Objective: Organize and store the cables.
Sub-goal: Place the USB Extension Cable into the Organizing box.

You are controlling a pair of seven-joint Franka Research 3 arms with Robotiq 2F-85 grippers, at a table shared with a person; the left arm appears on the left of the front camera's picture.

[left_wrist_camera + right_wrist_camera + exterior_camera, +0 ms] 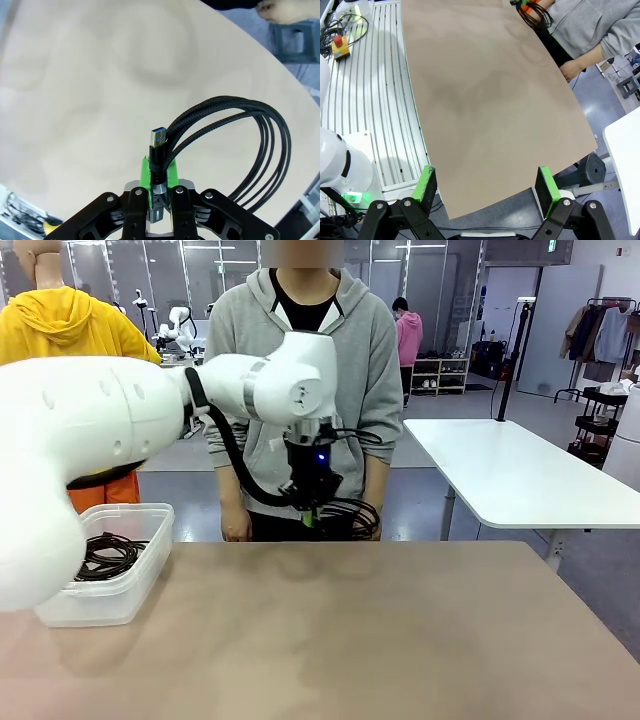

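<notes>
Left wrist view puts the risk up close: the left gripper has its jaws pinching the coiled cable only at the plug end, the green pads clamped on the plug's neck while the metal tip stands up above them and the loops sag off to one side, unsupported. My guess is that a fast swing could let those loops sway, unwind, or twist the plug out of the pinch.

Right gripper hangs off the bench's right end with its jaws spread wide and nothing between them, so it offers no backup.

At the bench's far left corner sits the clear storage bin, with another coiled cable already lying inside. A trailing loop could catch the bin's rim or drape outside it if released from too high or off-centre.

Over the far edge, in the front view, the held coil dangles just in front of the person, whose hands hang close beside it and could be brushed.
</notes>
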